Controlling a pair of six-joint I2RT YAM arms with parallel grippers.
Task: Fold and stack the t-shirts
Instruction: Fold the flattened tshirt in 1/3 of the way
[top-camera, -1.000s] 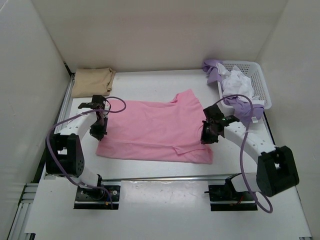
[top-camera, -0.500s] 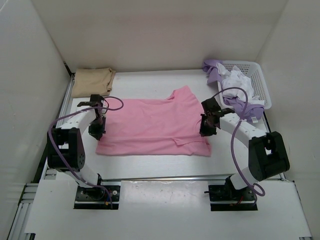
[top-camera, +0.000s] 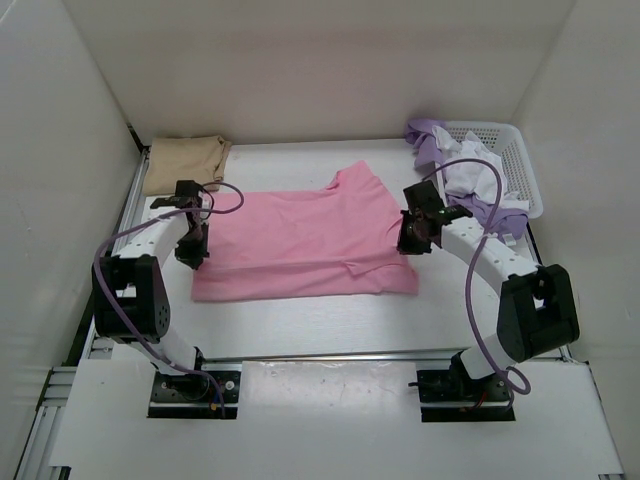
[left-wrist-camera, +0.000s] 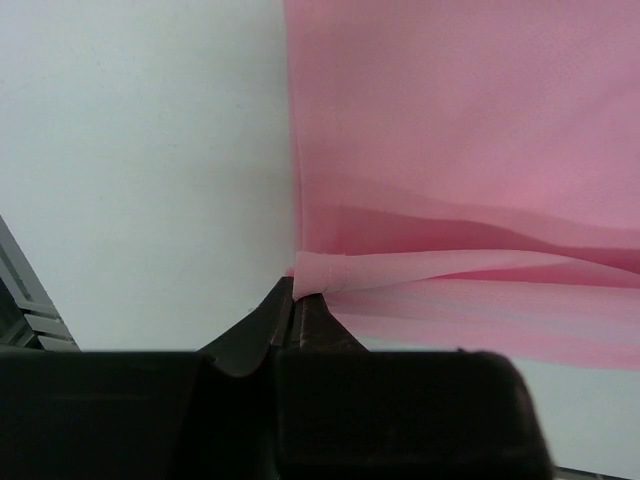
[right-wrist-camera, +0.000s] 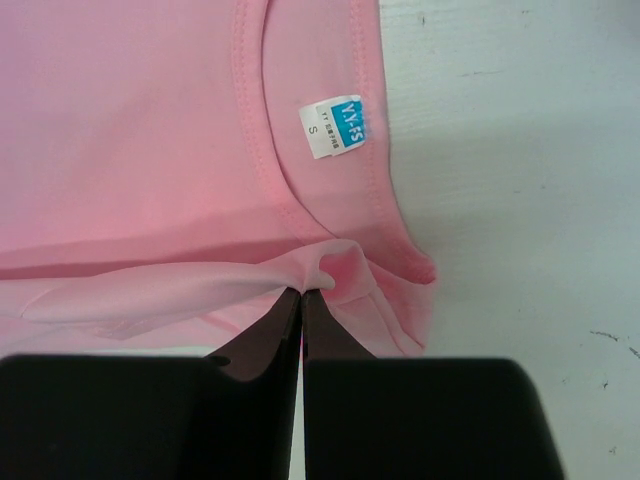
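Both jaws, clamped on the pink shirt (top-camera: 300, 240), have carried its near edge farther toward the bench's (top-camera: 300, 325) far edge, folding it.

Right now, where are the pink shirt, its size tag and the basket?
pink shirt (top-camera: 300, 245): top view, middle of the flat cloth.
size tag (right-wrist-camera: 338, 127): right wrist view, centre of the label inside the collar.
basket (top-camera: 518, 160): top view, bare mesh on its right side.

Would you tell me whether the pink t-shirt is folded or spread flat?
Mid-fold: the pink t-shirt lies mostly flat, while the left end effector and right end effector pinch a doubled-over edge.
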